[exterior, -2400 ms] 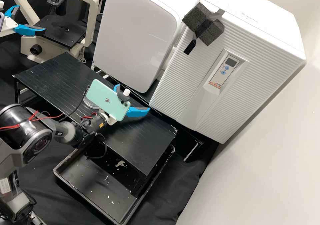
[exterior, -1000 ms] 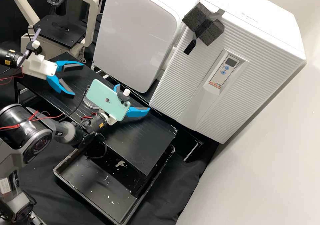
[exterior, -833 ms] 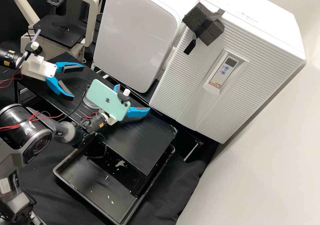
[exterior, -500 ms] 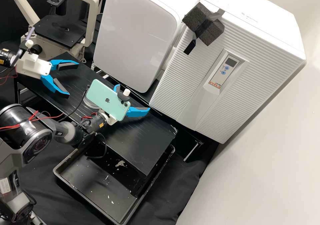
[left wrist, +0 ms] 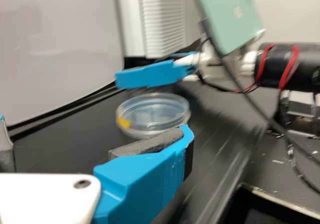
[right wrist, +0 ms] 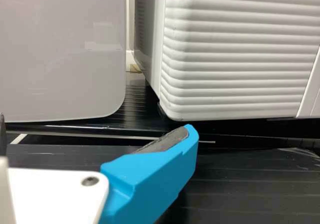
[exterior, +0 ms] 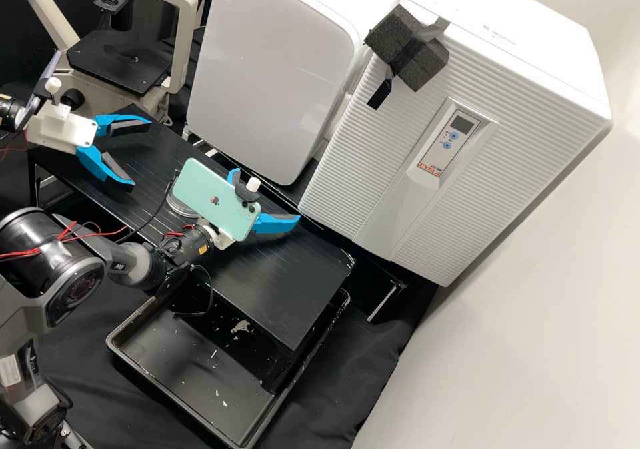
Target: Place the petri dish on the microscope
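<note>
In the high view my left gripper (exterior: 140, 151) stands open above the left part of the black shelf, near the microscope (exterior: 123, 61). My right gripper (exterior: 277, 223), open, is over the middle of the shelf, partly behind a green phone. The clear petri dish (exterior: 180, 206) lies on the shelf, half hidden by that phone. In the left wrist view, the petri dish (left wrist: 152, 115) shows a yellow mark and sits beyond the spread fingers of my left gripper (left wrist: 95, 129). Nothing is between the fingers of my right gripper (right wrist: 95, 129) in the right wrist view.
A white cabinet (exterior: 273, 69) and a ribbed white unit (exterior: 387, 189) stand along the back of the shelf (exterior: 267, 296). Below its front edge is a black tray (exterior: 180, 369) with small scraps. Cables hang from the right arm near the dish.
My left gripper has come down from beside the microscope to above the shelf, then drifted a little left, staying open. The right arm and the dish have not moved.
</note>
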Robot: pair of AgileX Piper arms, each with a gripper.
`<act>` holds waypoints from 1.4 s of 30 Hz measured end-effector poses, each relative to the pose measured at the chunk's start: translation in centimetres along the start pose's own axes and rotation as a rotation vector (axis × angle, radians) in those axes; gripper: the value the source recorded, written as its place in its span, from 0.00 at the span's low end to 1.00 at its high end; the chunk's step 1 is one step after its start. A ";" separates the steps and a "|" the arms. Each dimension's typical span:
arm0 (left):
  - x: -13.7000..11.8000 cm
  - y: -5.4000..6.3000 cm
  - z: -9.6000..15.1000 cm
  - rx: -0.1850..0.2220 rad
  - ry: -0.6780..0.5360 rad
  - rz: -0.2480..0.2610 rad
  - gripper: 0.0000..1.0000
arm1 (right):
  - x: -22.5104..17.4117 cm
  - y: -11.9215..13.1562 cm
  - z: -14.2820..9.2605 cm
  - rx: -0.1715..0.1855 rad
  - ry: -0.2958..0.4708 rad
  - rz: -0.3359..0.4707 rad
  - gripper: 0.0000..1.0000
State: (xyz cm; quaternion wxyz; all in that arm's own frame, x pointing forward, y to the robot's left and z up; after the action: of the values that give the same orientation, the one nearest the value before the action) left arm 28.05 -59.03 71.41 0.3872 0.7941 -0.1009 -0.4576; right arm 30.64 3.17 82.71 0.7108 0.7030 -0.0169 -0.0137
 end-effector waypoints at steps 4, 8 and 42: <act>1.5 0.5 0.8 -0.002 -0.050 0.009 1.00 | 0.0 0.0 0.0 0.000 0.000 0.000 1.00; 3.2 0.5 1.1 -0.030 -0.083 0.007 1.00 | 0.0 0.0 0.0 0.000 0.000 0.000 1.00; 10.2 -1.3 1.6 -0.096 -0.069 -0.115 1.00 | 0.0 0.0 0.0 0.000 0.000 0.000 1.00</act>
State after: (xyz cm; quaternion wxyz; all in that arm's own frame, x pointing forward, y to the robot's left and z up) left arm 32.19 -64.25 63.46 0.3942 0.7628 -0.0460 -0.5105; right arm 30.64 3.17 82.71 0.7108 0.7030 -0.0169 -0.0137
